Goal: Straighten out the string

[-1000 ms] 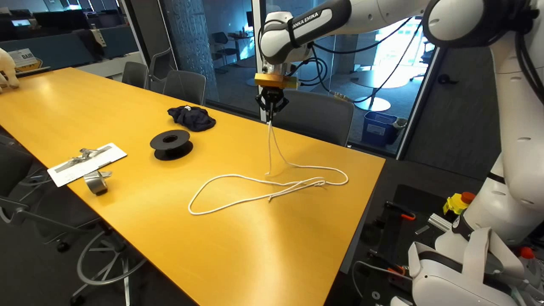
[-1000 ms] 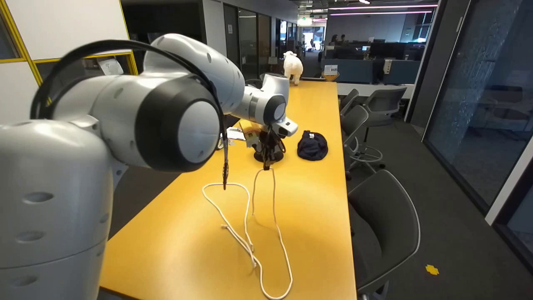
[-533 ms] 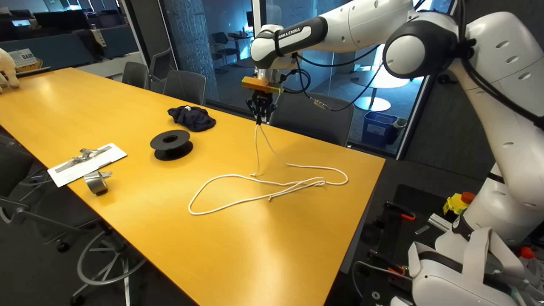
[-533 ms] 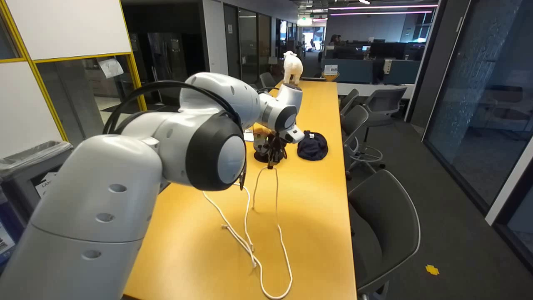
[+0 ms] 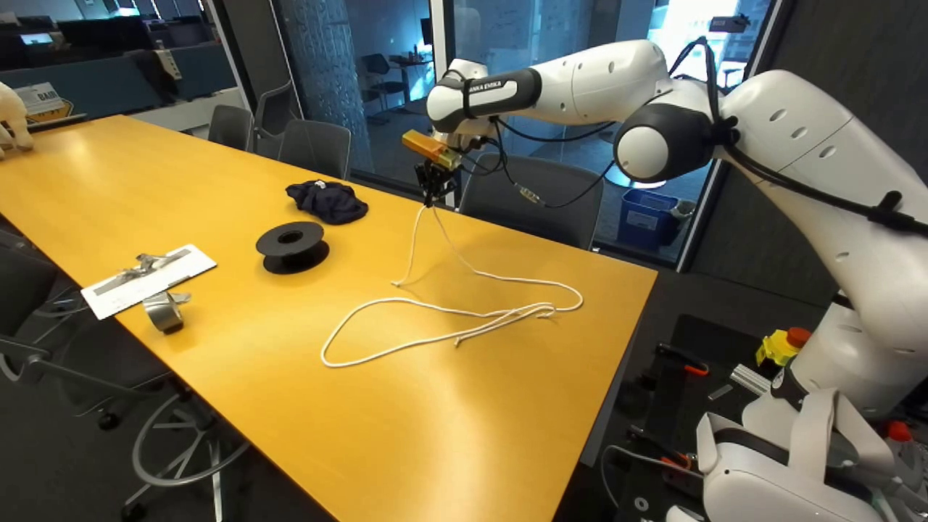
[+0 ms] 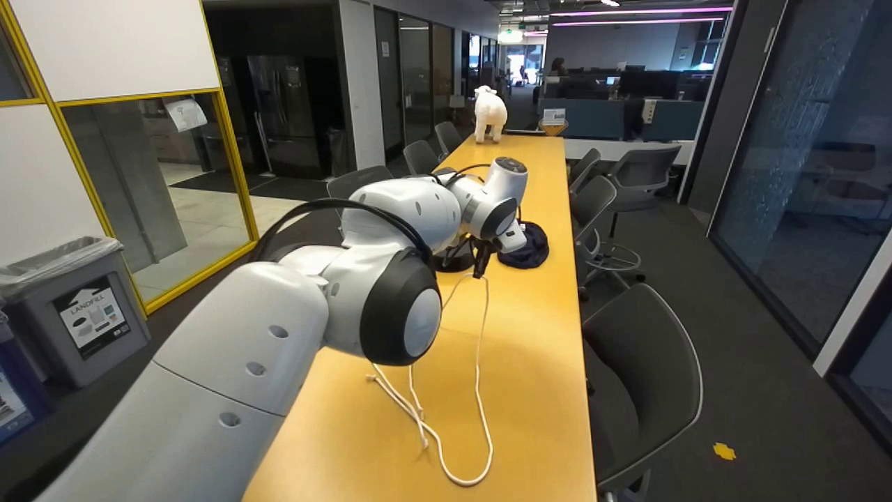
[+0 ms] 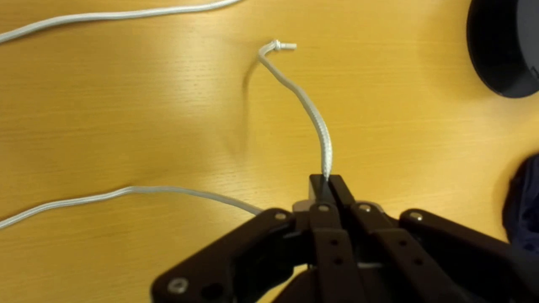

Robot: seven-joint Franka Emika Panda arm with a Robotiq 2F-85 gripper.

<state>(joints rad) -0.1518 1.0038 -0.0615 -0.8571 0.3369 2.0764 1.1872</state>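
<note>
In the wrist view, the Robotiq gripper (image 7: 327, 179), lower right, pinches the white cord (image 7: 315, 115), its knotted end (image 7: 276, 45) at upper centre.

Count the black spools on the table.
1: the black spool, lying flat between the dark cloth and the silver tape roll; the arm partly hides it in an exterior view.
</note>
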